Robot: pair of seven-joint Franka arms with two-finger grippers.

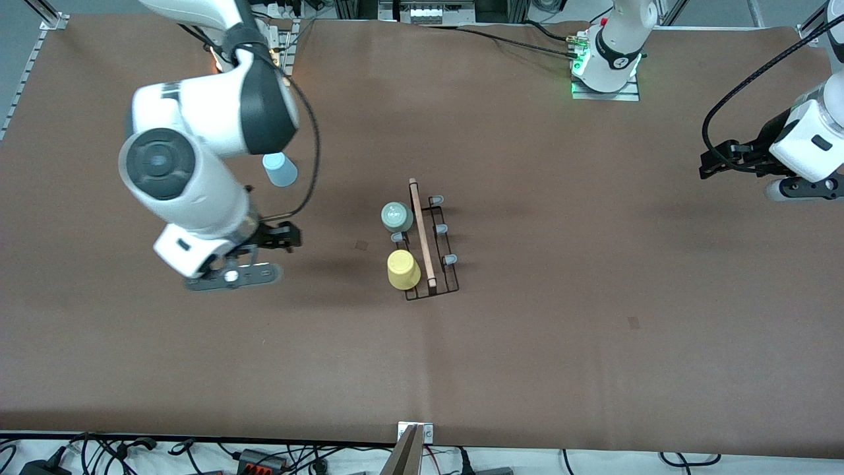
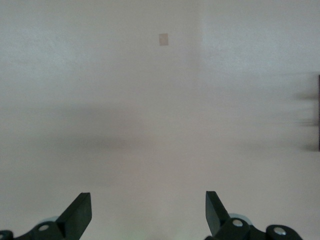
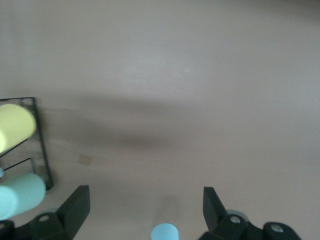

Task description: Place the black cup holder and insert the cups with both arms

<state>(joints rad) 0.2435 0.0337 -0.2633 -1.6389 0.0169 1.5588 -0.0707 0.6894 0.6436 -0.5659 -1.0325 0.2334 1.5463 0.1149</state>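
Rack (image 1: 432, 254) mid-table w/ green cup (image 1: 396, 216) and yellow cup (image 1: 403, 269) on pegs, blue cup (image 1: 280, 169) standing apart toward right arm's end, right gripper (image 3: 145, 207) wide open, empty, over table near blue cup, left gripper (image 2: 148, 212) wide open, empty, waiting over left arm's end.

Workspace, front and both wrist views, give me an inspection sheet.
Surface: brown table, two small dark marks.
Job's things: black cup holder mid-table; grey-green cup and yellow cup on its pegs; blue cup standing on the table toward the right arm's end.
Clutter: nothing seen.
Grippers: right gripper open, empty, above the table near the blue cup; left gripper open, empty, waiting at its end.
Cables: black cables on both arms.
Surroundings: wiring off the table's edges.
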